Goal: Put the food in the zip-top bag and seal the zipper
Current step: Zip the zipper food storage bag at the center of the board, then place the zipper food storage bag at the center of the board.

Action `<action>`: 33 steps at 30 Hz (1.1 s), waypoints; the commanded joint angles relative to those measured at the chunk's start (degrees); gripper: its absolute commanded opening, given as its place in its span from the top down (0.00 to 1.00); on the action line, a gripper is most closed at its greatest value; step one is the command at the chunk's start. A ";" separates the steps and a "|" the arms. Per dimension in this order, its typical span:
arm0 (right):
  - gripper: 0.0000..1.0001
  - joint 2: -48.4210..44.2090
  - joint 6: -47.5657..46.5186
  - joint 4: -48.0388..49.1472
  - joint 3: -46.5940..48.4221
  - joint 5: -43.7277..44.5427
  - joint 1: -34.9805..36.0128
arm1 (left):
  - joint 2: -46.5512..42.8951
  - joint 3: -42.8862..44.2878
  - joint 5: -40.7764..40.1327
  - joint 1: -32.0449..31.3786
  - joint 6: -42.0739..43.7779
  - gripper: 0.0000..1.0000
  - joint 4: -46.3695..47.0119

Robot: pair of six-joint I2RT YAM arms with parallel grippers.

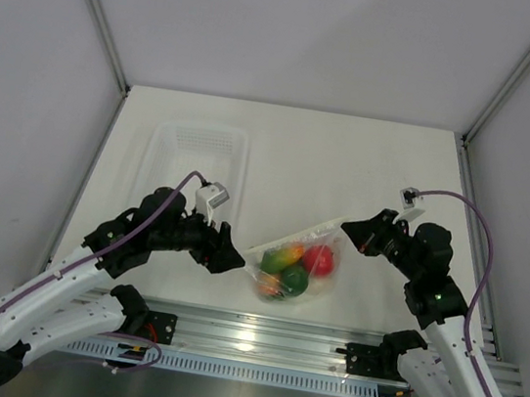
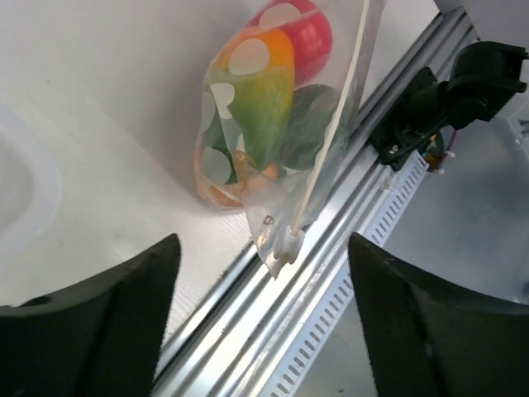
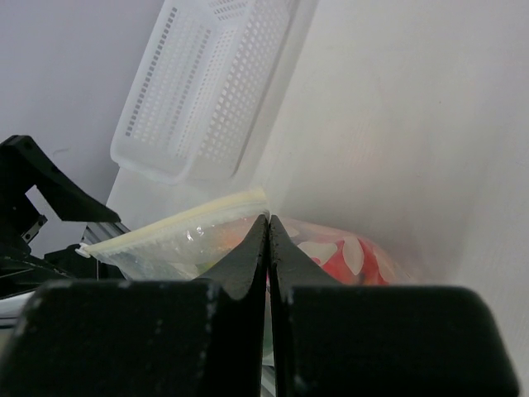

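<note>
- A clear zip-top bag (image 1: 306, 240) is held up over the white table (image 1: 369, 164) near its front edge, midway between the two arms, with toy food bulging inside.
- Through the plastic show a yellow-red mango (image 1: 283, 257), a red fruit (image 1: 319, 258), a green piece (image 1: 294, 280) and an orange piece (image 1: 269, 283). Anything else in the bag is hidden behind them.
- The zipper (image 3: 178, 222) runs as a pale strip along the bag's far edge, slanting from lower left to upper right in the top view. The pictures do not settle whether it is pressed closed along its whole length.
- The right jaws are squeezed together with no gap, pinching the bag's edge at the right end of the zipper.
- The left jaws stand wide apart and grip nothing. The bag's left corner sits just ahead, between them, without touching either.
- An aluminium rail (image 1: 256, 335) runs along the table's front edge, just beside the bag.
- A white perforated tray (image 1: 201, 140) rests on the table behind the left arm, well apart from the bag.
</note>
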 commanded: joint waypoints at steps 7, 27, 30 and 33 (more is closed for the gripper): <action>1.00 4.04 1.45 3.95 3.46 1.95 -0.16 | -5.98 2.10 -11.64 0.43 -1.75 0.01 -1.69; 1.00 30.59 0.40 8.52 18.05 15.24 -6.47 | -11.35 3.86 -18.34 0.52 -1.75 0.00 -4.16; 1.00 34.10 0.40 8.96 21.38 15.14 -8.50 | -11.17 3.42 -17.02 0.43 -2.45 0.01 -3.45; 1.00 38.67 -0.04 8.79 25.25 15.93 -11.22 | -10.99 3.33 -16.40 0.43 -2.28 0.00 -3.01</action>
